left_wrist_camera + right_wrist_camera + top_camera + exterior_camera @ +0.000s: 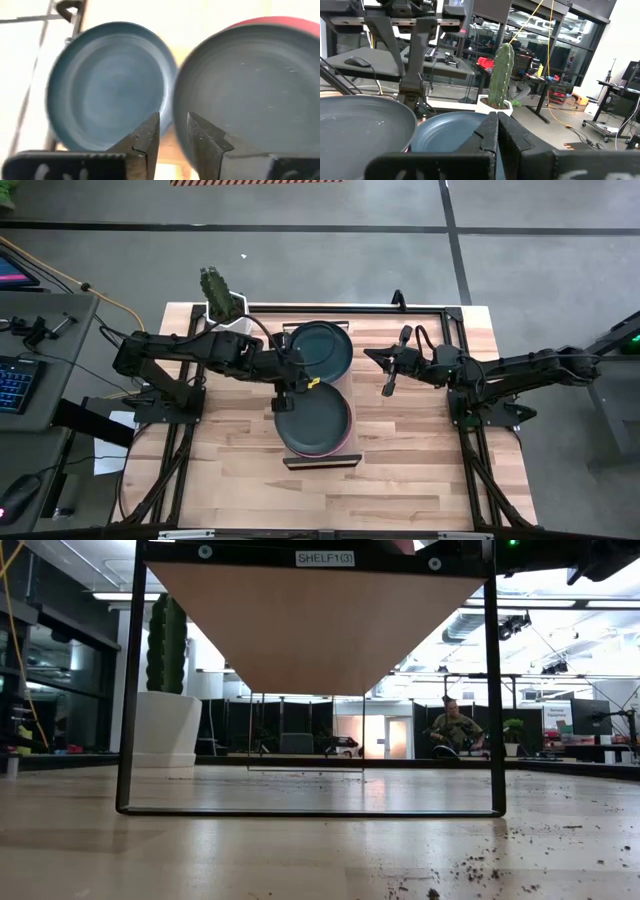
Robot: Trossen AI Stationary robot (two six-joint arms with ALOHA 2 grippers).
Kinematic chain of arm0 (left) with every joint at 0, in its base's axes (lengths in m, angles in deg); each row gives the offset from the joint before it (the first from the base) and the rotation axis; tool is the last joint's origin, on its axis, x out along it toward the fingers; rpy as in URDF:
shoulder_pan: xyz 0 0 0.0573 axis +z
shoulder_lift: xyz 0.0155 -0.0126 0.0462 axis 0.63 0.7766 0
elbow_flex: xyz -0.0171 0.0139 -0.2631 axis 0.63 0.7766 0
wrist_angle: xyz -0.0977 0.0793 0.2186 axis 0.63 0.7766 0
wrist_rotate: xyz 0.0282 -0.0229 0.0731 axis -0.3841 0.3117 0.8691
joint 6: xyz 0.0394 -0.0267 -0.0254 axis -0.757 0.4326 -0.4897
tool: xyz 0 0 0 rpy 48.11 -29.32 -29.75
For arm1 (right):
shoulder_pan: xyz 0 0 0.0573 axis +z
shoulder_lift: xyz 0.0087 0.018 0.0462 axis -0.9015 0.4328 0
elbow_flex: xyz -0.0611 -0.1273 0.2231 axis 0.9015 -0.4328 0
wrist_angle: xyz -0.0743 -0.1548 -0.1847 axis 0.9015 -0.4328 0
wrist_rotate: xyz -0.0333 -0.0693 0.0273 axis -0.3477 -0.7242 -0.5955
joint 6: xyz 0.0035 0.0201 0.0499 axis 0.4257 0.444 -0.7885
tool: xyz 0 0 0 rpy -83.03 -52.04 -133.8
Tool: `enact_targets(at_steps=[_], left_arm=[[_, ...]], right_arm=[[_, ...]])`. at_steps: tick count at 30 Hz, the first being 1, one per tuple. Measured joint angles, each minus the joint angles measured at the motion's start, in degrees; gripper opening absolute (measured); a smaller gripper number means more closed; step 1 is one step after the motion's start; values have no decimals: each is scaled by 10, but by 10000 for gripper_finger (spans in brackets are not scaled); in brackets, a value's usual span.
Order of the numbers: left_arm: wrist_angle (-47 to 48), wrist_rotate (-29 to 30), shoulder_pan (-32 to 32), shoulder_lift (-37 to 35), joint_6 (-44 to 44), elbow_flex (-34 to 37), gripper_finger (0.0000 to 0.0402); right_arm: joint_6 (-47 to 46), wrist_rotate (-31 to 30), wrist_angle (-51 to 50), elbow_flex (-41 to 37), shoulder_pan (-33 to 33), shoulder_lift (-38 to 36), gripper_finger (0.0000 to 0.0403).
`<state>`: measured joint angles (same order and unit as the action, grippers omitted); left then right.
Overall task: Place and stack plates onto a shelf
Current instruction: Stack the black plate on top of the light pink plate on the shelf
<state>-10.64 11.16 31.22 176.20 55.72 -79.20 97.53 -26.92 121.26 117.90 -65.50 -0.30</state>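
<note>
Two piles of plates stand on the raised light-wood shelf (322,462). A dark teal plate (320,348) tops the far pile. On the near pile a dark teal-grey plate (312,422) rests on a pink plate (345,446), whose rim shows beneath it. My left gripper (286,386) hovers open at the shelf's left side, over the gap between the piles; the left wrist view shows its fingertips (173,125) between the far plate (110,85) and the near plate (250,95). My right gripper (390,372) waits shut to the right of the shelf (497,127).
A white pot with a green cactus (222,298) stands at the table's far edge, left of the shelf (165,725). The shelf's black frame (128,690) stands on the tabletop, and the low view looks under its board (320,620). Bare wood lies near the table's near edge (330,500).
</note>
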Motion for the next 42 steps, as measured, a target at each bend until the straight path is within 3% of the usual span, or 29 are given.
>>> enact_targets(at_steps=[7,11,17,23,28,31,35,40,42], left_arm=[[40,51,8,0,18,0,130],[11,55,11,-16,36,48,141],[-201,74,12,-124,28,245,141],[-573,67,20,-288,23,489,140],[-836,41,36,-361,41,646,134],[-882,18,47,-372,64,694,127],[-899,-33,52,-364,71,706,106],[-898,-105,52,-346,26,707,20],[-897,-128,52,-342,-2,707,9]], right_arm=[[0,0,-6,0,0,0,0],[-16,0,-18,0,0,0,0],[-32,0,-23,0,0,0,0],[-32,0,-21,0,0,0,0],[-41,0,-19,0,0,0,0],[-41,0,-17,0,0,0,0],[-35,0,-17,0,0,0,0],[-31,0,-11,0,0,0,0],[-30,0,-10,0,0,0,0]])
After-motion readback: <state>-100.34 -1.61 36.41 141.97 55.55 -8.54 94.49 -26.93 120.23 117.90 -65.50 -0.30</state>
